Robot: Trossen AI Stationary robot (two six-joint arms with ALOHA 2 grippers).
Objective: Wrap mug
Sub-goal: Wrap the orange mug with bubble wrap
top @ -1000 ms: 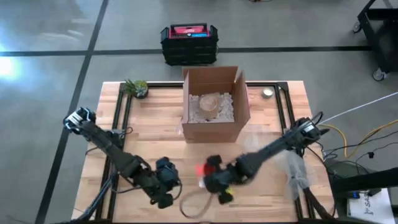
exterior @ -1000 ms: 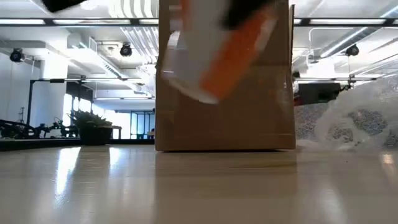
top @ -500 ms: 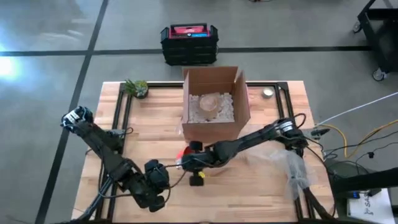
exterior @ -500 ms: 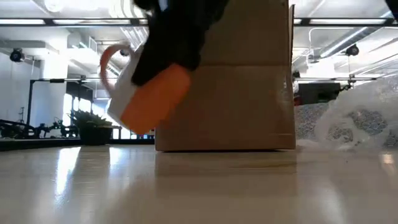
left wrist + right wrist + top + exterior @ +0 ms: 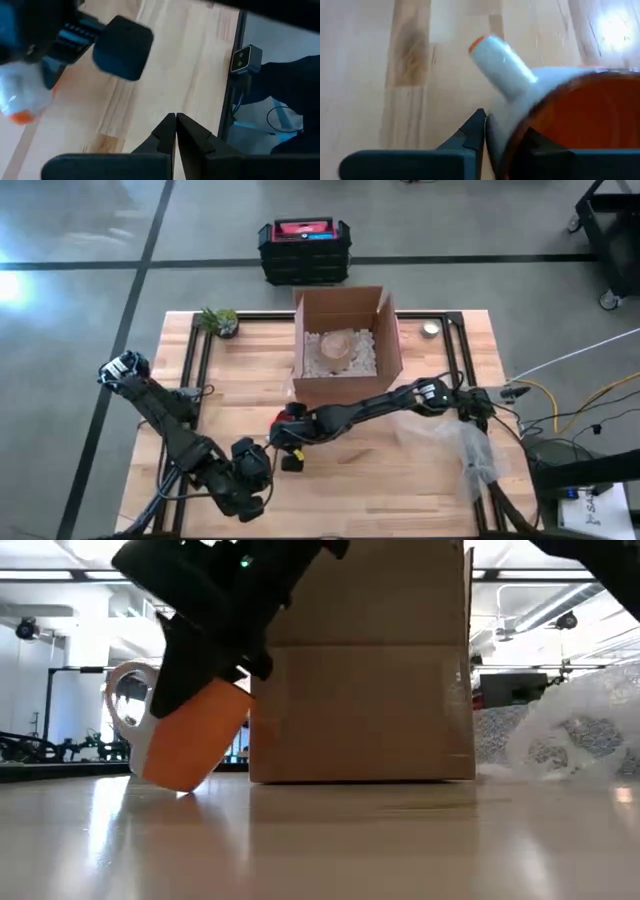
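Note:
An orange and white mug [image 5: 190, 740] hangs tilted in front of the cardboard box's [image 5: 360, 670] left corner. My right gripper [image 5: 215, 640] is shut on it from above. In the high view that gripper [image 5: 288, 440] reaches over from the table's right side to left of centre. The right wrist view shows the mug's orange inside [image 5: 575, 115] and white handle [image 5: 502, 65]. My left gripper [image 5: 175, 122] is shut on nothing, near the table's front-left [image 5: 258, 465]. My right gripper pinches the mug's wall at the rim [image 5: 500, 137], right beside the handle's root. One finger [image 5: 475, 132] is outside the mug and one [image 5: 542, 147] inside. The fingers slant down from above. The mug hangs tilted, its lower base edge [image 5: 178, 783] at or just above the table.
The open box [image 5: 340, 340] holds white packing filler and a wrapped round thing. Crumpled clear bubble wrap [image 5: 470, 450] lies at the table's right. A small plant [image 5: 218, 320] stands at the far left corner. A black and red case [image 5: 305, 248] sits on the floor beyond.
My right gripper has carried the mug toward the table's left edge and downward, from high in front of the box to just over the tabletop. The mug has stayed tilted in the hold. My left gripper has drawn back a little toward the left.

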